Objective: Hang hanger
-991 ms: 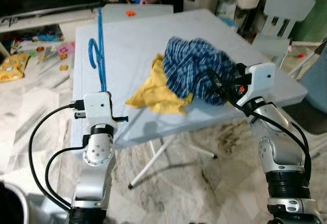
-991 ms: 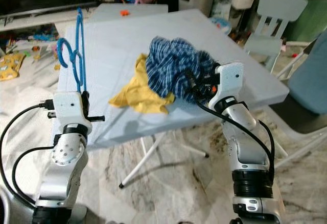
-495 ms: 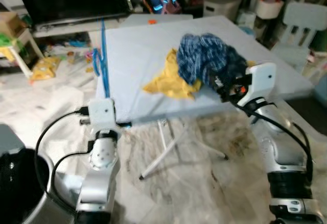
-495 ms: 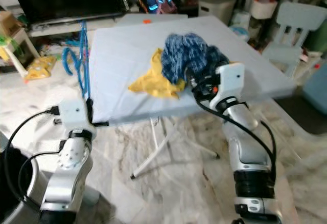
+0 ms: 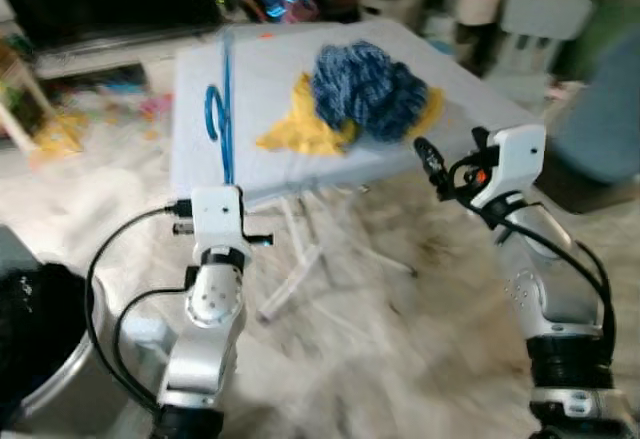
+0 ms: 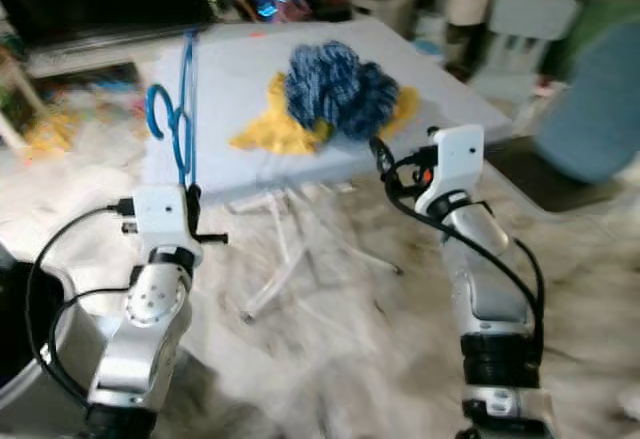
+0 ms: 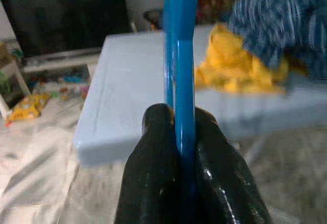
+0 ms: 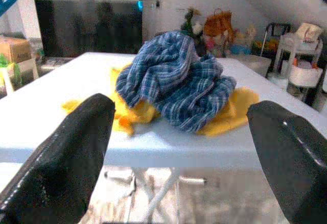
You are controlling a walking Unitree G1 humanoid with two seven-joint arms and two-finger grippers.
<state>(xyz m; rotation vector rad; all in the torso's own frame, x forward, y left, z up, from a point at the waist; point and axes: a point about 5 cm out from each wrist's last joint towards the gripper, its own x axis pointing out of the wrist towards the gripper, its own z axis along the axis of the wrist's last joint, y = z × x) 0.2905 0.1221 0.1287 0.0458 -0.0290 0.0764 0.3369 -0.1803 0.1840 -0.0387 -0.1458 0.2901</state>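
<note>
Left gripper [image 7: 184, 147] pinched blue hanger [image 5: 224, 109], held upright at counter's [image 5: 270, 164] near-left edge. Right gripper [image 5: 425, 154] fingers spread, near plaid shirt [image 5: 368, 90] on yellow cloth [image 5: 300, 129].

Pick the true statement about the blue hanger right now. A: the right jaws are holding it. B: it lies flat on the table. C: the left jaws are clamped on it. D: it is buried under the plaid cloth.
C: the left gripper is shut on the blue hanger, which stands up from it beside the table; the right gripper is open and empty.
</note>
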